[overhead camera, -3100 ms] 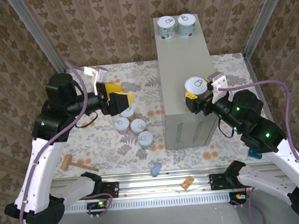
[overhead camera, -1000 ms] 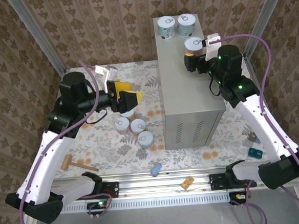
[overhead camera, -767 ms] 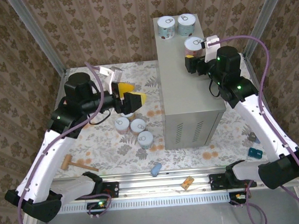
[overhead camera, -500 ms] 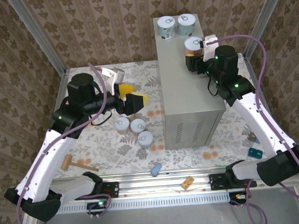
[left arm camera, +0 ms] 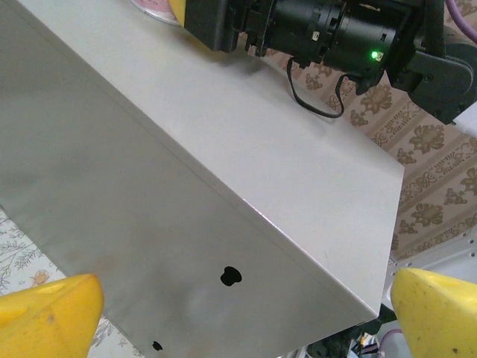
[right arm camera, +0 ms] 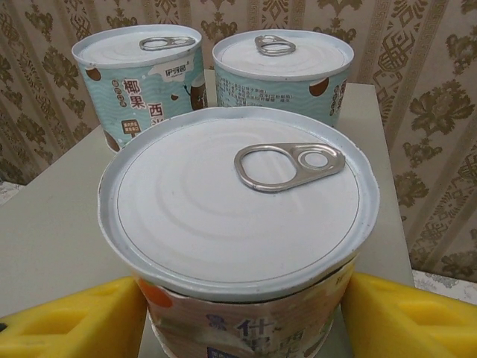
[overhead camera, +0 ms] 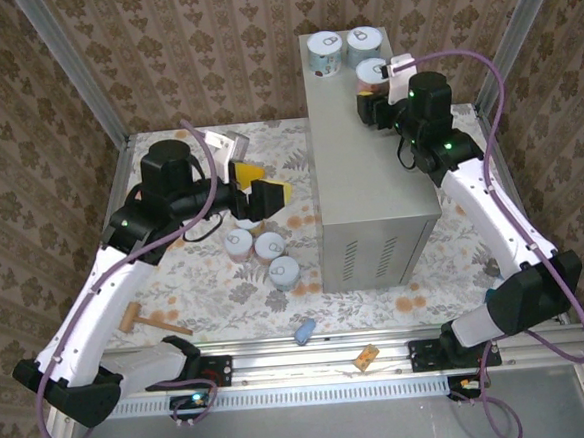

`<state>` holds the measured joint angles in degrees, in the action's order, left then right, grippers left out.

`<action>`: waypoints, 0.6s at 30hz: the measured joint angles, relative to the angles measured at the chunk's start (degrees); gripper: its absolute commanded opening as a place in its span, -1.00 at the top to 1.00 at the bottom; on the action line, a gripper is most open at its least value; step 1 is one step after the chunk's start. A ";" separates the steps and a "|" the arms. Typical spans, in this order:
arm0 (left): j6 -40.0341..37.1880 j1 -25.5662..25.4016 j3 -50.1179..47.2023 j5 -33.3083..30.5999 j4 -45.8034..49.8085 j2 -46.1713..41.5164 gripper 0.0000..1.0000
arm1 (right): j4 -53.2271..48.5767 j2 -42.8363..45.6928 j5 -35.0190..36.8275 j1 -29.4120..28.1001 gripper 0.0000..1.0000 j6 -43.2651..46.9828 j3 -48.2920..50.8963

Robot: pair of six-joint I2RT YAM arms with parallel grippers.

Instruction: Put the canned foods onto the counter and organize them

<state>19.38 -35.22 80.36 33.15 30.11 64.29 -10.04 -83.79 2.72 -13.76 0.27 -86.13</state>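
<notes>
A: What has your right gripper (right arm camera: 242, 322) got?
B: It's clamped on a can (right arm camera: 238, 201), perhaps touching the counter (overhead camera: 364, 174), at six o'clock of two blue cans (right arm camera: 282, 71), to start a second row. Your left gripper (overhead camera: 260, 184) gapes empty.

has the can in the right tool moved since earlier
Yes: the can moved along the counter from its near half to its far end, beside the two blue cans.
</notes>
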 measured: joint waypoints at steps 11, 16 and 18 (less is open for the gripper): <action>-0.57 0.00 0.00 -0.02 -0.11 0.50 -1.00 | -0.04 -2.78 -0.66 0.39 -0.38 0.17 -2.71; -0.98 0.00 0.00 -0.04 -0.09 0.50 -1.00 | 0.07 -3.39 -0.70 0.52 -0.40 0.20 -3.15; -1.03 0.00 0.00 -0.07 -0.11 0.50 -1.00 | 0.07 -3.45 -0.85 0.59 -0.40 0.22 -3.19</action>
<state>18.35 -35.22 80.36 33.08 30.00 64.79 -9.98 -87.24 1.87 -13.17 0.49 -89.32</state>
